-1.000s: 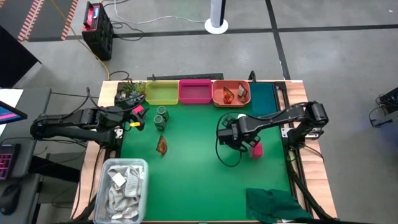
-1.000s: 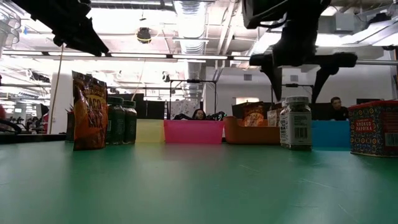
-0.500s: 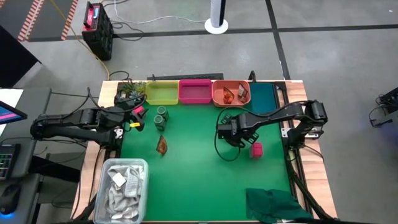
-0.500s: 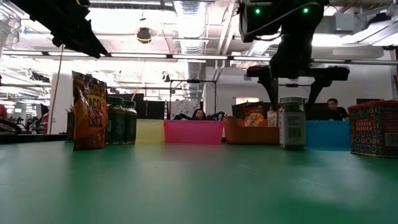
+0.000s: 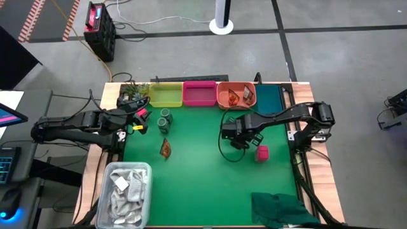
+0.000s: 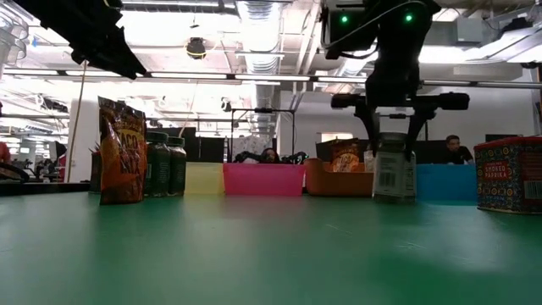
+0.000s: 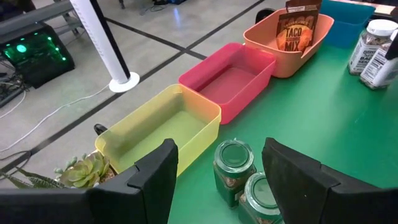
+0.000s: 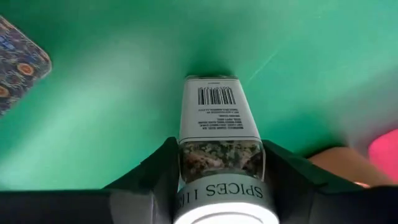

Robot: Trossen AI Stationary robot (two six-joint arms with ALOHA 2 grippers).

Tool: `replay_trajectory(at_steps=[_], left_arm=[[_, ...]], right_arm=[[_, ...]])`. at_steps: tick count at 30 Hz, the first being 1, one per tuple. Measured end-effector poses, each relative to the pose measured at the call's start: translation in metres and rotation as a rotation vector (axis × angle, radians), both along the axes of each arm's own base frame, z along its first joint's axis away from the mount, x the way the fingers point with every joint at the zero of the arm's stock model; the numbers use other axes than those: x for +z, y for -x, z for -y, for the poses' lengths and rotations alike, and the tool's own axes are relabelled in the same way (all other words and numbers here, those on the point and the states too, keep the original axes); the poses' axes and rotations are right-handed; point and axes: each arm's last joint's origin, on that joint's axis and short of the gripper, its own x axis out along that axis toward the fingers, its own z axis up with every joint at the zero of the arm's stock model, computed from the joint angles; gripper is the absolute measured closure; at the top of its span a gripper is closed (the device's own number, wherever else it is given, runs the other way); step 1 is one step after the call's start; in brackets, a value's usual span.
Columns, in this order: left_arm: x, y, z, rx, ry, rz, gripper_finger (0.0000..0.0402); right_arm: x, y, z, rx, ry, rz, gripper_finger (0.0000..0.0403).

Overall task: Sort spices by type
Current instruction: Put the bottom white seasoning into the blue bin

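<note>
A pick is under way on a white-capped jar [image 8: 219, 149], which stands upright on the green table [image 5: 203, 184] in its right-centre, near the orange tray [image 5: 236, 95] and just beside a pink box [image 5: 261, 152]. The right gripper [image 6: 391, 135] is set around the jar's upper part, and in the right wrist view the fingers [image 8: 155, 171] are seen pressed to both sides of it, so the jar is judged gripped. Next, a straight lift and a carry to a tray are called for. The jar is a squarish clear container with a smooth paper label and dry flakes inside; the box is patterned card. The left gripper [image 7: 217, 180] is held apart and empty to the left of two dark green jars [image 7: 242, 177], round glass, by the yellow tray [image 7: 155, 124].
</note>
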Motion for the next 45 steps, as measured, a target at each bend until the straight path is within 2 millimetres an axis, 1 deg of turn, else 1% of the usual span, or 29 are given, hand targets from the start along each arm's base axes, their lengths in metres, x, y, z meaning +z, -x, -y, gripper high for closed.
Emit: replay_trajectory(at_steps=[6, 9, 12, 16, 18, 22, 25, 29, 34, 37, 41, 45], left_arm=[[0.000, 0.000, 0.000, 0.000, 0.000, 0.000, 0.0178], [0.000, 0.000, 0.000, 0.000, 0.000, 0.000, 0.0178], [0.000, 0.000, 0.000, 0.000, 0.000, 0.000, 0.0178], [0.000, 0.000, 0.000, 0.002, 0.004, 0.007, 0.0178], [0.000, 0.000, 0.000, 0.003, 0.004, 0.009, 0.0178], [0.000, 0.000, 0.000, 0.003, 0.005, 0.010, 0.0178], [0.000, 0.000, 0.000, 0.003, 0.005, 0.010, 0.0178], [0.000, 0.000, 0.000, 0.003, 0.005, 0.010, 0.0178], [0.000, 0.000, 0.000, 0.003, 0.005, 0.009, 0.0178], [0.000, 0.000, 0.000, 0.003, 0.005, 0.009, 0.0178], [0.000, 0.000, 0.000, 0.004, 0.006, 0.010, 0.0178], [0.000, 0.000, 0.000, 0.004, 0.007, 0.012, 0.0178]], right_arm=[[0.002, -0.010, -0.009, 0.078, 0.008, 0.083, 0.0188], [0.010, -0.017, -0.013, 0.101, 0.001, 0.131, 0.0188], [0.024, -0.025, -0.013, 0.092, 0.000, 0.192, 0.0188], [0.043, -0.036, -0.004, 0.015, -0.005, 0.298, 0.0188], [0.051, -0.040, 0.004, -0.056, -0.008, 0.361, 0.0188], [0.067, -0.044, 0.023, -0.217, -0.021, 0.457, 0.0188], [0.083, -0.045, 0.041, -0.345, -0.027, 0.520, 0.0188], [0.112, -0.038, 0.069, -0.552, -0.031, 0.582, 0.0188], [0.137, -0.017, 0.110, -0.884, -0.029, 0.637, 0.0188], [0.147, -0.003, 0.130, -1.073, -0.021, 0.660, 0.0188], [0.155, 0.015, 0.147, -1.244, -0.003, 0.651, 0.0187], [0.153, 0.037, 0.161, -1.397, 0.035, 0.559, 0.0186]])
